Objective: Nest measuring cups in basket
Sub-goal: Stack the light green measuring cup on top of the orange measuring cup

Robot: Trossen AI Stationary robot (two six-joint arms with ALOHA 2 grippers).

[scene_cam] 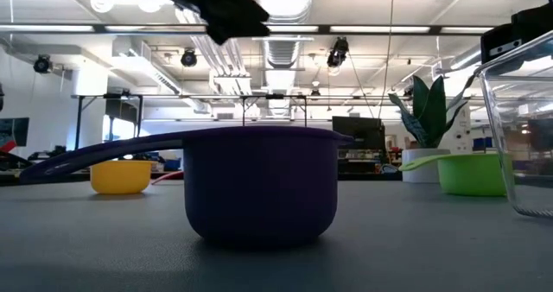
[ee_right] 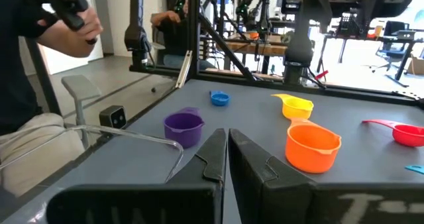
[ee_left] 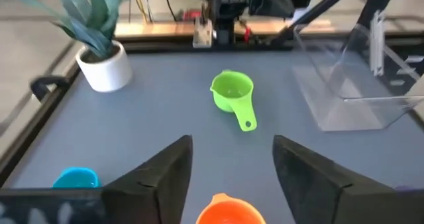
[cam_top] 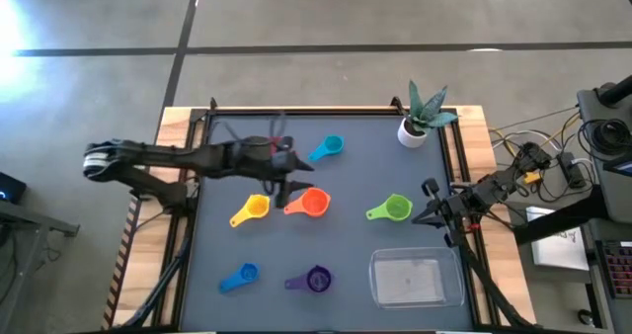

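Your left hand [cam_top: 279,183] hangs over the middle of the counter [cam_top: 346,245], fingers spread apart and holding nothing. The orange cup [cam_top: 313,203] sits right below it, with the yellow cup [cam_top: 253,208] just beside. The red cup [ee_right: 404,132] lies close by too. The light blue cup [cam_top: 331,146] rests near the far edge. The green cup [cam_top: 393,208] sits alone with open room around it. The blue cup [cam_top: 242,276] and purple cup [cam_top: 317,279] sit near the front edge. The clear basket [cam_top: 416,279] stands in the front right corner. Your right hand [cam_top: 427,213] waits at the right edge, fingers pressed together, holding nothing. A white plant pot [cam_top: 412,131] stands in the far right corner.
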